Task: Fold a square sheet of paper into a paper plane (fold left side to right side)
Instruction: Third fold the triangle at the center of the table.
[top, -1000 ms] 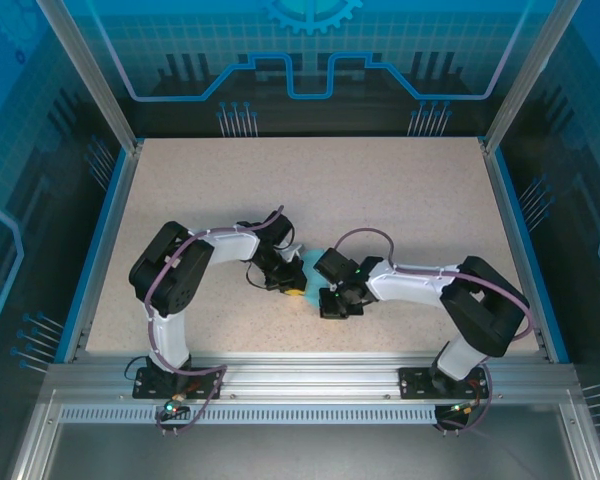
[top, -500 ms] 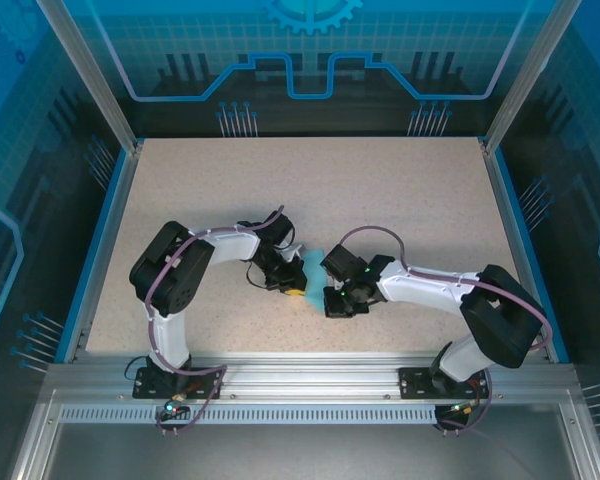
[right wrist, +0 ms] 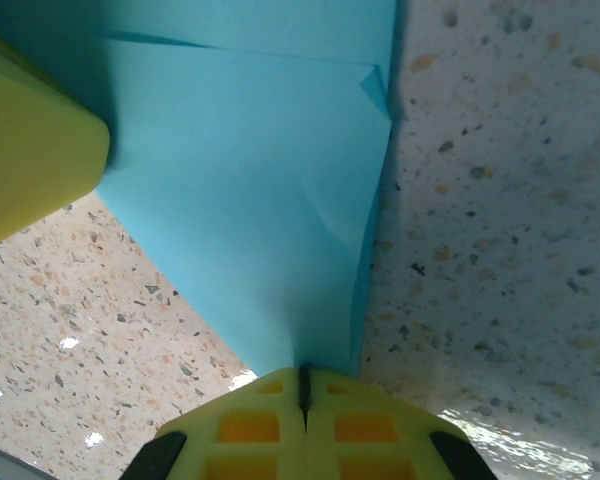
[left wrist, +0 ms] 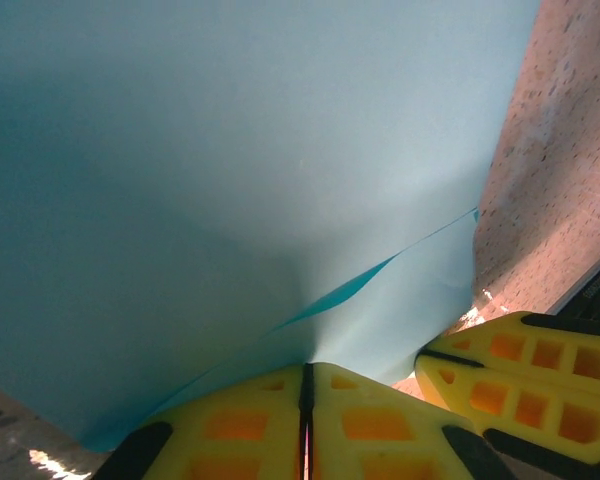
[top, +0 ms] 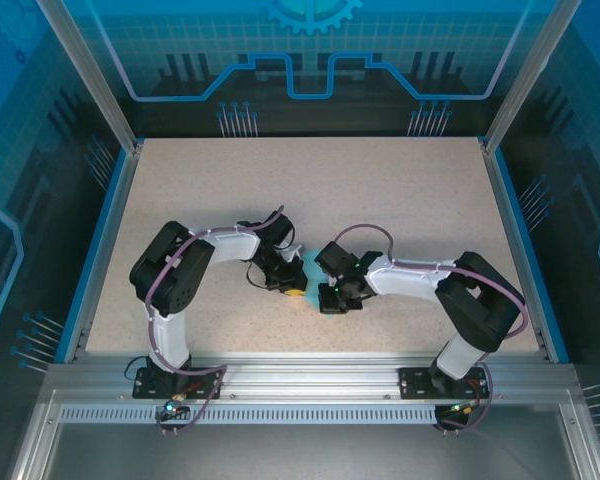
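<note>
paper (left wrist: 230,150), creased with a folded flap, sits mid-table (right wrist: 500,200) between the arms; left gripper (left wrist: 306,405) pinches one edge, right gripper (right wrist: 303,395) is clenched on its narrow corner.

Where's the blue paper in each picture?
Top view: the blue paper is a small patch mid-table, where the two arms meet.
Left wrist view: the paper spreads across the top and middle, pinched by the left gripper at the bottom.
Right wrist view: the paper sits upper left and middle, pinched by the right gripper at the bottom.
Shared landmark: the speckled table.
</note>
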